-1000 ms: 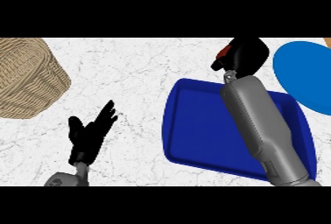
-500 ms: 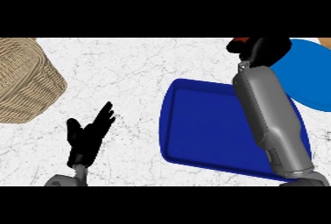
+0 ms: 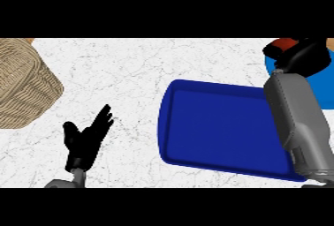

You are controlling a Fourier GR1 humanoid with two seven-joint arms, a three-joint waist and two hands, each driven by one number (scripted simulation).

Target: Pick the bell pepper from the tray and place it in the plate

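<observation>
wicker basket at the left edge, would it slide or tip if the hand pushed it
The tan woven wicker basket looks wide and squat, so it would probably slide rather than tip. Its weave suggests it is light for its size. The white marbled counter looks smooth, so it would likely move easily.

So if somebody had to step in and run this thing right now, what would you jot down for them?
Right hand: curled round the red bell pepper, held over the far left edge of the light blue plate at the far right.
Left hand: open, fingers up, resting at the lower left, holding nothing.
Dark blue tray: nothing shows in the part not hidden by the right forearm.
Wicker basket: at the far left, not involved.
Done: pepper picked out of the tray and carried to the plate.
Left: lower it onto the plate, let go, pull the arm back.
</observation>
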